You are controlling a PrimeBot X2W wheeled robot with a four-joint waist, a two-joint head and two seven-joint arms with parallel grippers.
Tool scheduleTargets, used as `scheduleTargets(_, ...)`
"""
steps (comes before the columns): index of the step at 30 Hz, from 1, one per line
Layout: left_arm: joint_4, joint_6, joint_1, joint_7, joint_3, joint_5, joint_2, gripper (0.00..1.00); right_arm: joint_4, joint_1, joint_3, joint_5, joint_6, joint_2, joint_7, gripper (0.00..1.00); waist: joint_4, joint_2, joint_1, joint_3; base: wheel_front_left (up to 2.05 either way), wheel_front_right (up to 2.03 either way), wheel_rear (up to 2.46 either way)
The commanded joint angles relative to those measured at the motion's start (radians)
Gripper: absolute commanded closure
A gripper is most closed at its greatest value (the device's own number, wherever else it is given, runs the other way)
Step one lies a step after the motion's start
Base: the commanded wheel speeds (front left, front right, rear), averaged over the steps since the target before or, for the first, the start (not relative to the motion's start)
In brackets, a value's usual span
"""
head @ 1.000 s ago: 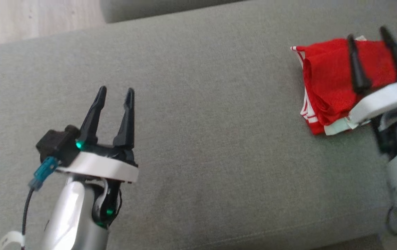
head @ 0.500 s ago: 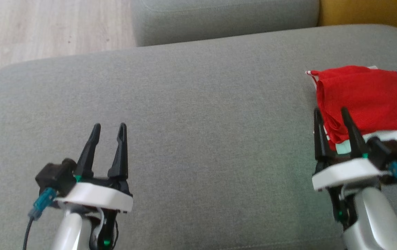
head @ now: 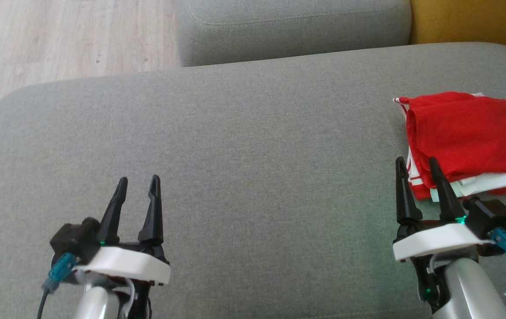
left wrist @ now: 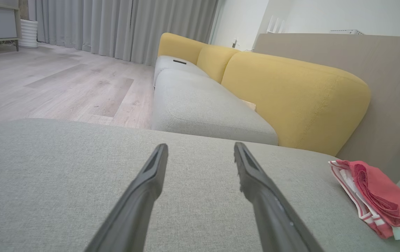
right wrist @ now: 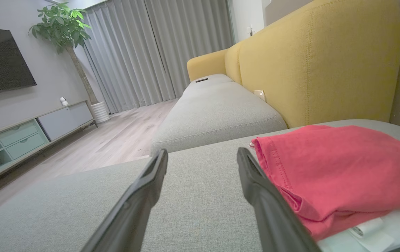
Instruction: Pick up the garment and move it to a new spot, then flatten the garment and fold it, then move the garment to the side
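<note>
**Grey cushion [head: 253, 146] with a folded red garment [head: 461, 133]**

The wide cushion lay before the robot. The garment sat at the cushion's right end. The left gripper [head: 137, 181], over the cushion's near left, and the right gripper [head: 416, 161], near right just beside the garment, had fingers spread, empty.

folded red garment [head: 465, 133] lying at the right end of a grey seat cushion [head: 253, 155].
the garment is resting flat as a compact, roughly square stack, its plain red layer facing up with a stitched hem running along the left edge. white-striped red trim and a white layer are peeking out from beneath along the left and near edges. seen side-on from the left wrist, the layers are stacking loosely, with a rolled fold sitting on top.
</note>
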Motion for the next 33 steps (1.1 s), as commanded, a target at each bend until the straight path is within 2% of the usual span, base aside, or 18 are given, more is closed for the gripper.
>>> scheduleTargets(1, -0.037, 0.004, -0.038, -0.005, 0.031, 0.009, 0.007, 0.0, -0.026, -0.026, 0.025, 0.003, -0.001, 0.001, -0.011, 0.0, 0.0, -0.0001, 0.0, 0.001, 0.0, 0.0, 0.0)
scheduleTargets(21, -0.054, 0.074, -0.037, -0.005, 0.067, 0.038, 0.007, 0.0, -0.033, -0.035, 0.028, 0.007, -0.001, 0.001, -0.014, 0.0, -0.002, -0.0001, 0.0, 0.003, 0.0, 0.0, 0.0)
scheduleTargets(33, -0.057, 0.077, -0.032, -0.005, 0.072, 0.024, 0.007, 0.0, -0.037, -0.033, 0.03, 0.021, -0.001, 0.001, -0.015, 0.0, -0.005, -0.0001, 0.0, 0.002, 0.0, 0.0, 0.0)
